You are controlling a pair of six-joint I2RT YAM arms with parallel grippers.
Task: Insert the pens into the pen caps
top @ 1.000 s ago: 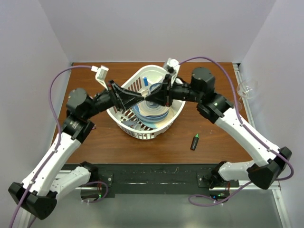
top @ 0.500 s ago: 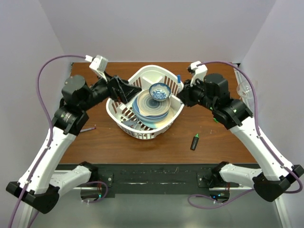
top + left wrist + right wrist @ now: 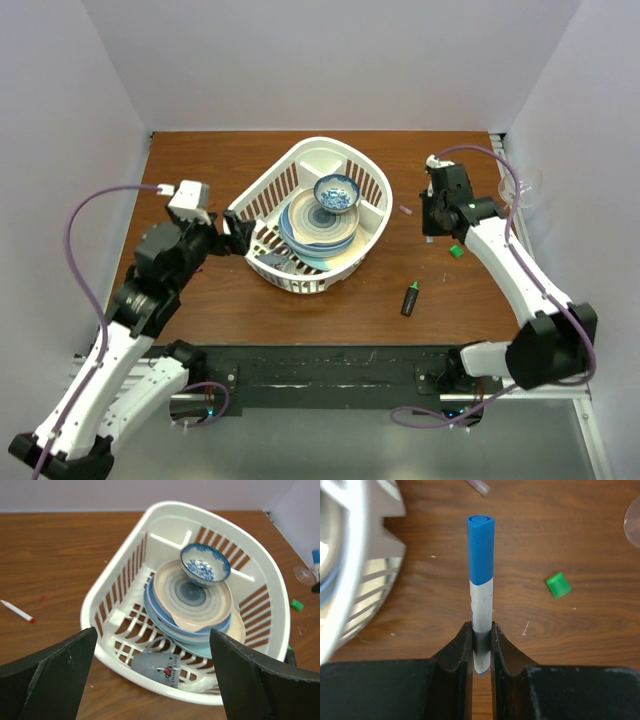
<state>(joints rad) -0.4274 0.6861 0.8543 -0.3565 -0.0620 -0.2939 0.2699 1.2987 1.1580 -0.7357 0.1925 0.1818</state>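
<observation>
Where pale walls (image 3: 300, 60) box a brown wood table (image 3: 200, 160): left gripper (image 3: 233, 235) agape, centre-left; right gripper (image 3: 481, 630) clamping blue-ended pen (image 3: 481, 570), upper right; green cap (image 3: 455, 251), black marker (image 3: 410, 299) lying right of basket (image 3: 300, 284)

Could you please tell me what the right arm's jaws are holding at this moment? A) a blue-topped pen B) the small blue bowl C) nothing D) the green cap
A: in the right wrist view the jaws of the right gripper are shut on the blue-topped pen, while the green cap lies apart on the table.
</observation>
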